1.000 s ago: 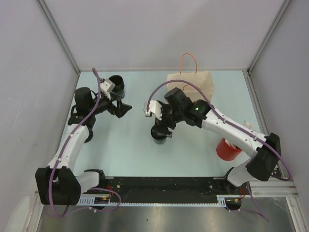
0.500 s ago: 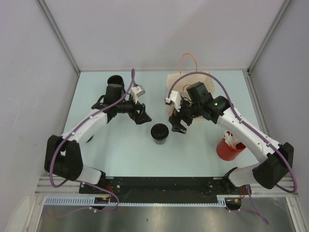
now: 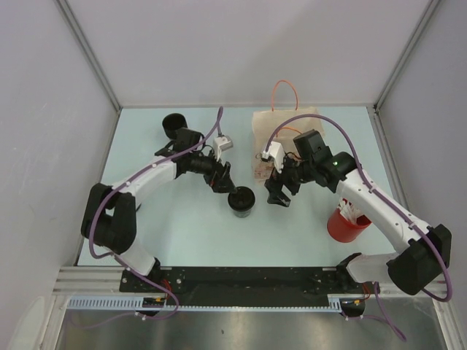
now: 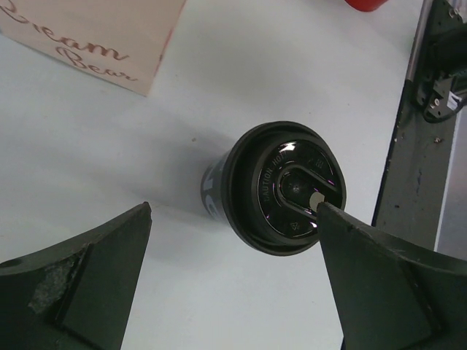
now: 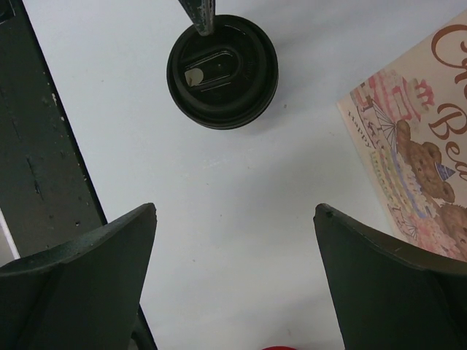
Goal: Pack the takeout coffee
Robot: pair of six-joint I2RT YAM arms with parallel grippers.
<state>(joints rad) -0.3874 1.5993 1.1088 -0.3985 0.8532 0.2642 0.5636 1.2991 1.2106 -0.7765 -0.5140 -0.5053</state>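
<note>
The coffee cup, dark with a black lid, stands upright on the pale table between the two arms. My left gripper is open just to its upper left. In the left wrist view the cup sits beyond the fingertips, one tip over the lid's rim, and the gripper holds nothing. My right gripper is open and empty, to the right of the cup, which shows in its view ahead of the fingers. The paper bag with orange handles stands behind the right gripper.
A red cup holding white items stands at the right, under the right arm. A second black cup stands at the back left. The printed bag face shows in both wrist views. The black rail lines the near edge.
My right gripper drew back to the right. My left arm swung right from the back-left cup to the coffee cup.
</note>
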